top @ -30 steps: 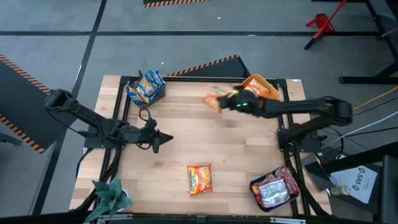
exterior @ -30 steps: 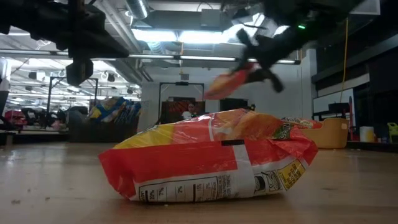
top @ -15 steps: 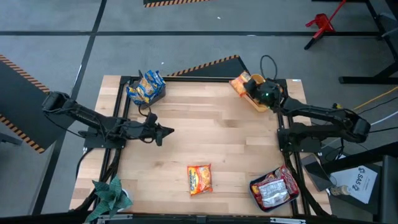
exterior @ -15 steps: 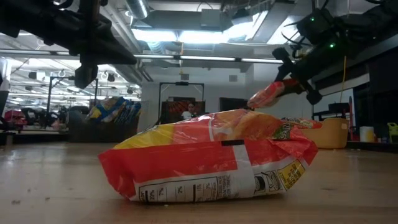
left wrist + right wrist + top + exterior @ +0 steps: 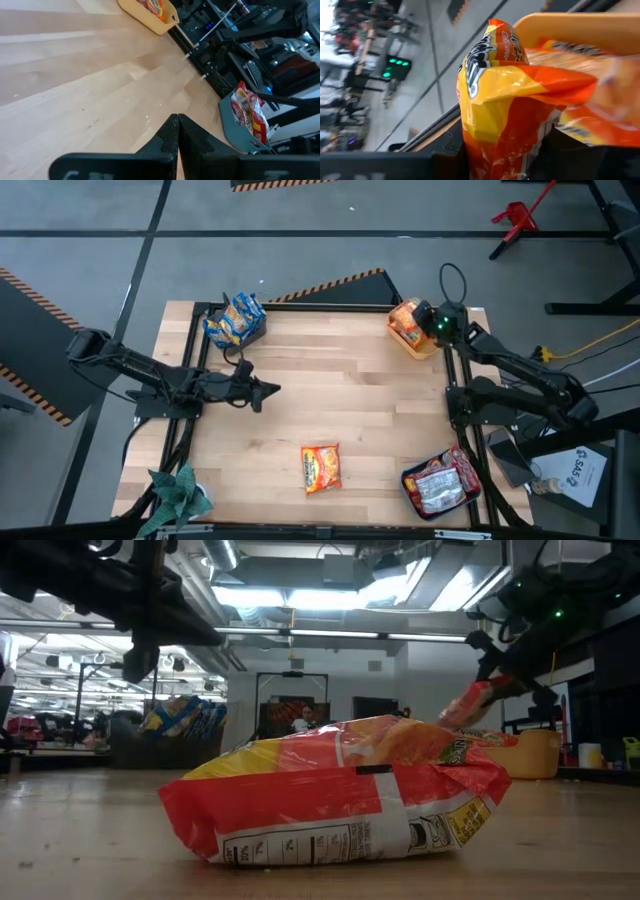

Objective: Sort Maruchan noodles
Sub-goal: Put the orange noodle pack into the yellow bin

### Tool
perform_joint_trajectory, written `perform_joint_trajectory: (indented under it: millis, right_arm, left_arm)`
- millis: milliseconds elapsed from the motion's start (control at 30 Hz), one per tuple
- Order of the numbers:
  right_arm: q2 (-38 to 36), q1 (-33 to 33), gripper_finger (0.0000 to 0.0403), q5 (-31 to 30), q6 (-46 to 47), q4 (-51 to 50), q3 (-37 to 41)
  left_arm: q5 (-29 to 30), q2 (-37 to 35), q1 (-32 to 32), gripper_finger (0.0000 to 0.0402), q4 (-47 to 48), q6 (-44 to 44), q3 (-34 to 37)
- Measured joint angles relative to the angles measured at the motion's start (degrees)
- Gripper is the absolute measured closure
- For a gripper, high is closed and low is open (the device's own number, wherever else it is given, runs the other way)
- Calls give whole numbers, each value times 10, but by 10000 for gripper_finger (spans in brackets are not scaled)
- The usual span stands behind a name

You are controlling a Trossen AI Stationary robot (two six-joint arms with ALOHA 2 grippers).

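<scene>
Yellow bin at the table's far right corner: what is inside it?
The yellow bin holds orange-and-yellow noodle packets. The right tool is over it, shut on one orange packet. How many lie beneath is hidden by the tool and that packet.

A: Low view: ceiling strip lights glare white; arms silhouetted dark.

B: Overhead even, soft shadows on surface. Right wrist: orange packet close, blurred.
</scene>
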State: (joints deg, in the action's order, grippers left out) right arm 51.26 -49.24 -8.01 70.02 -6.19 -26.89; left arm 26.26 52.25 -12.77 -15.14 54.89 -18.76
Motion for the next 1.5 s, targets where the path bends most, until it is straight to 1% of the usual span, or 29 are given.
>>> perform_joint_trajectory:
  millis: [67,133,233,467,567,767,867,967,1067,1233,1333,1500]
  right_arm:
    - [-3,-16,280,2,-5,-22,0]
    - [-1,-33,279,19,-18,-31,0]
    - [10,-57,279,54,-37,-32,0]
    - [38,-97,273,97,-64,-26,-1]
    - [38,-110,255,104,-83,-25,-1]
    - [31,-113,197,120,-96,15,-2]
    - [29,-113,175,123,-105,2,-12]
    - [28,-113,166,116,-105,-42,-22]
    - [28,-113,165,89,-105,-80,-26]
    - [8,-112,165,59,-98,-86,-27]
    - [-16,-112,165,23,-87,-101,-27]
    - [-67,-112,165,-48,-55,-156,-28]
  left_arm:
    - [0,0,6,401,1,0,0]
    - [0,0,13,401,1,-1,0]
    - [1,0,24,401,1,-8,0]
    - [1,0,39,401,1,-11,0]
    - [1,0,42,401,1,-11,0]
    - [-9,0,42,401,1,-10,0]
    - [-18,0,42,401,1,-10,0]
    - [-19,0,41,401,1,-10,0]
    - [-19,0,41,401,1,-10,0]
    - [-20,0,41,401,0,-10,0]
    - [-25,0,41,401,0,-9,0]
    - [-34,0,41,401,0,-9,0]
